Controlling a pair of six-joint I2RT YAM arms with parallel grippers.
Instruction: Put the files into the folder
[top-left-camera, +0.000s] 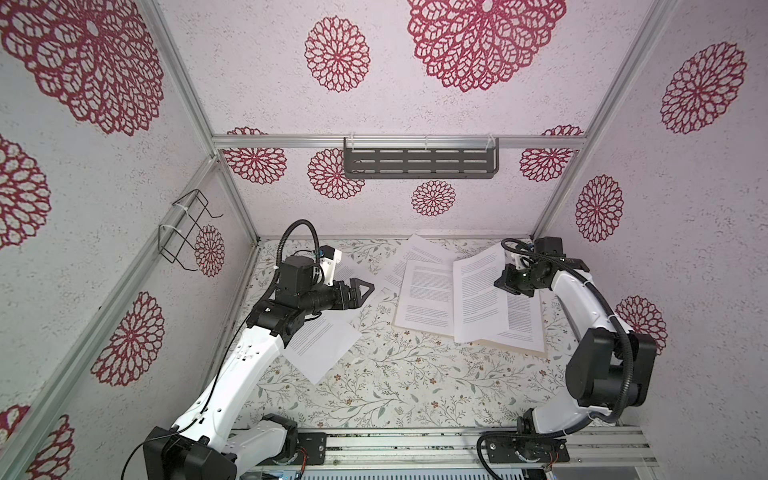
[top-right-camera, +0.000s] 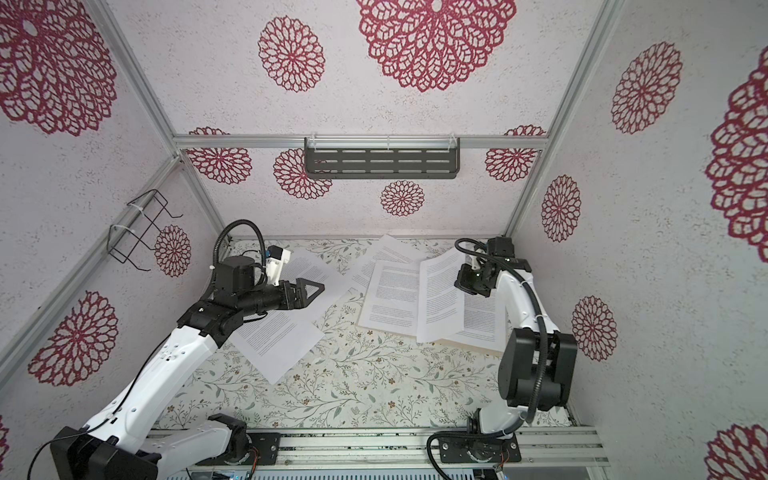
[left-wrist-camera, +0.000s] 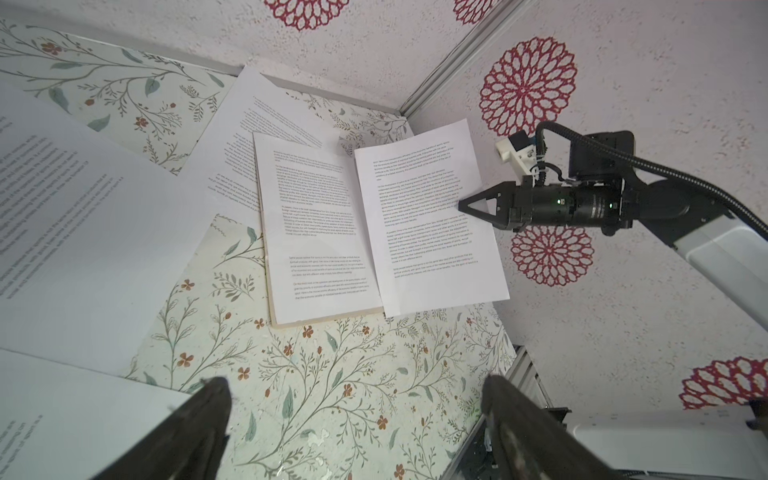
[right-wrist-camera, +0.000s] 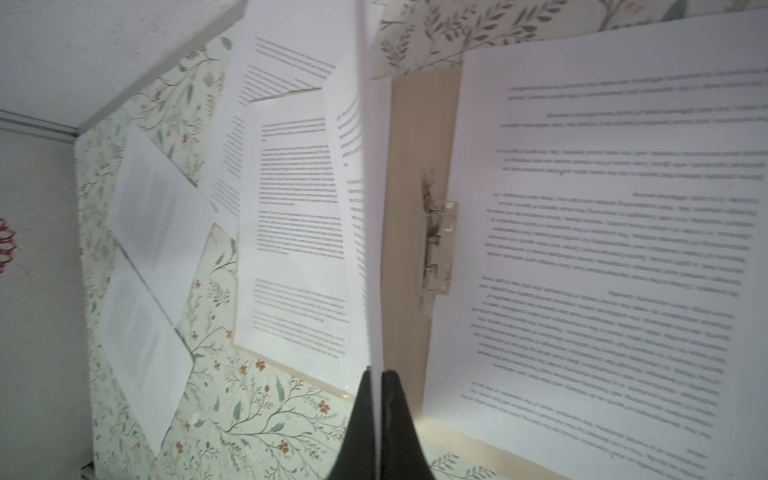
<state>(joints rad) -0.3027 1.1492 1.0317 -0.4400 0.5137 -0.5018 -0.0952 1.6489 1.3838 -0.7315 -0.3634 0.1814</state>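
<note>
The folder lies open and flat on the flower-printed table, on the right side toward the back wall, its tan inside and small metal fastener showing in the right wrist view. The right gripper is clenched on the edge of 1 printed sheet; in the right wrist view the paper runs edge-on between the 2 dark fingertips, which press on it from both sides. This held sheet stands tilted above the middle of the folder, raised on the gripper's side, its opposite edge down near the fold. Another sheet lies flat on the folder's left leaf, and 1 more lies on the right leaf beside the fastener. Further paper lies on the table behind the folder, partly tucked under it. The left gripper hovers released, jaws spread wide and holding nothing, well apart from the folder, above 2 loose sheets on the table's left side that its arm partly hides
</note>
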